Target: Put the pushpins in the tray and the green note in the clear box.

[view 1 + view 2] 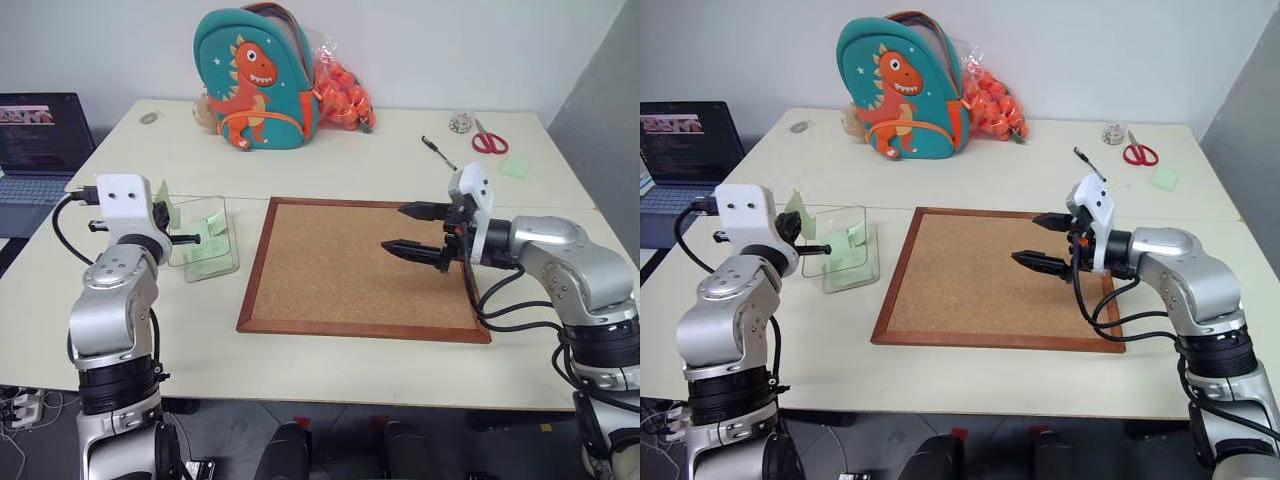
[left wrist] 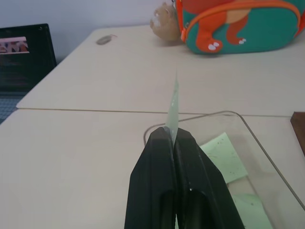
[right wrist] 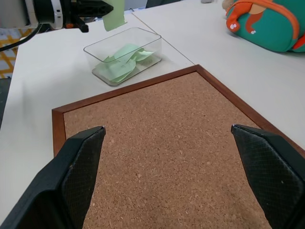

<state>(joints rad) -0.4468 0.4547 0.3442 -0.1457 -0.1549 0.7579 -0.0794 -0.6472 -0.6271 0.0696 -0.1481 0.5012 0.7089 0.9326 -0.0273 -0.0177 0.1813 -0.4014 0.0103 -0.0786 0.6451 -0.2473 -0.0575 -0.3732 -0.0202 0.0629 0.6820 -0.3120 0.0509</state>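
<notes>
above the clear box point(image 3: 125, 55), green note point(image 3: 114, 14) in left jaws

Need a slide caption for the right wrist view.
Open right end effector over the corkboard; beyond, left end effector holds a green note above the clear box.

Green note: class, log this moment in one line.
left gripper: shut on green note | note: above clear box rim | right gripper: open over corkboard

The laptop point(image 1: 42, 140) is cut off by the edge; the small object point(image 1: 461, 122) beside the scissors point(image 1: 489, 140) is unidentifiable.
</notes>
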